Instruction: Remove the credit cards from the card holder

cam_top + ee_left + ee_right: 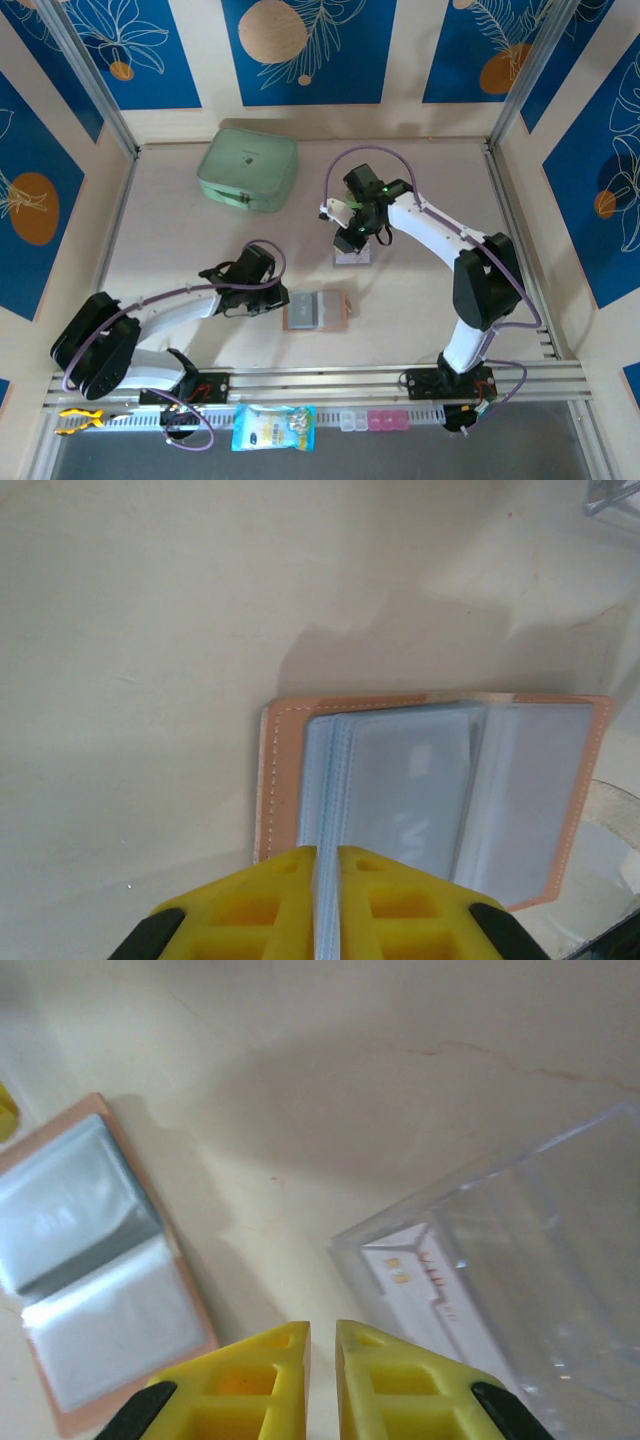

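The pinkish-brown card holder lies open on the table in front of the arms. My left gripper is shut on the edge of its pale grey-blue sleeves, at the holder's left side. The sleeves that show look pale, with no dark card in them. My right gripper hovers further back, over the near corner of a clear plastic box. Its fingers stand almost together with nothing between them. A pale card with red print, seemingly one of the credit cards, lies inside the box. The holder lies to the left in the right wrist view.
A big mint-green case sits at the back left of the table. On the front rail lie a blue snack bag, small clear and pink boxes and a yellow tool. Patterned walls enclose the table.
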Robot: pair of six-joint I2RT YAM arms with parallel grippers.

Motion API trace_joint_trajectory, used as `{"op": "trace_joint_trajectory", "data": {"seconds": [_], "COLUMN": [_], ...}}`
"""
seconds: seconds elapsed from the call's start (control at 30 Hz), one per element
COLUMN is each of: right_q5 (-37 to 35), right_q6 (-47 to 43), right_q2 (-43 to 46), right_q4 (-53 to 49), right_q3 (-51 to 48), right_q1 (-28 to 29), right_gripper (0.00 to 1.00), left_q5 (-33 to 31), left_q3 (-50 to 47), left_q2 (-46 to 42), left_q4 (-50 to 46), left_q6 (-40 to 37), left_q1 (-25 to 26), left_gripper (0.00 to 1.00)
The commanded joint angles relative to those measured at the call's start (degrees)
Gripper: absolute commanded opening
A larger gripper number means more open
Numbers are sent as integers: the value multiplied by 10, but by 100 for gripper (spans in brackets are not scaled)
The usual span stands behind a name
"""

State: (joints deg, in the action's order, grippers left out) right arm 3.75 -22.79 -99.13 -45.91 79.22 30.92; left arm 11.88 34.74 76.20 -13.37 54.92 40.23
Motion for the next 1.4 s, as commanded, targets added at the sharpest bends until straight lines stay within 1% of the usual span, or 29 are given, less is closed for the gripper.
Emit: {"op": "trace_joint_trajectory", "data": {"seconds": [0.0,0.13,0.23,0.3,0.47,0.57,0.67,0.8,0.93,1.1,1.37], "right_q5": [36,45,88,106,126,131,105,110,107,105,108], "right_q6": [140,250,343,404,529,579,628,697,721,733,750], "right_q2": [32,44,46,56,78,86,100,112,111,102,81], "right_q4": [44,65,72,95,140,149,162,188,195,203,231], "right_q3": [-22,-48,-63,-87,-136,-151,-173,-204,-213,-217,-230], "right_q1": [13,27,29,33,50,73,97,118,143,172,188], "right_gripper": [15,15,15,15,14,12,10,9,9,14,19], "left_q5": [17,29,32,32,34,35,36,42,48,55,64], "left_q3": [2,0,0,-4,-12,-19,-26,-37,-39,-40,-37], "left_q2": [13,24,28,27,25,24,22,20,20,17,5], "left_q4": [-6,9,8,8,6,5,5,13,18,21,26], "left_q6": [-12,-8,-9,-8,-5,-3,-2,1,1,2,9], "left_q1": [-6,-6,-6,-6,-6,-6,-6,-6,-7,-6,-5], "left_gripper": [12,10,9,9,7,7,7,7,7,7,7]}}
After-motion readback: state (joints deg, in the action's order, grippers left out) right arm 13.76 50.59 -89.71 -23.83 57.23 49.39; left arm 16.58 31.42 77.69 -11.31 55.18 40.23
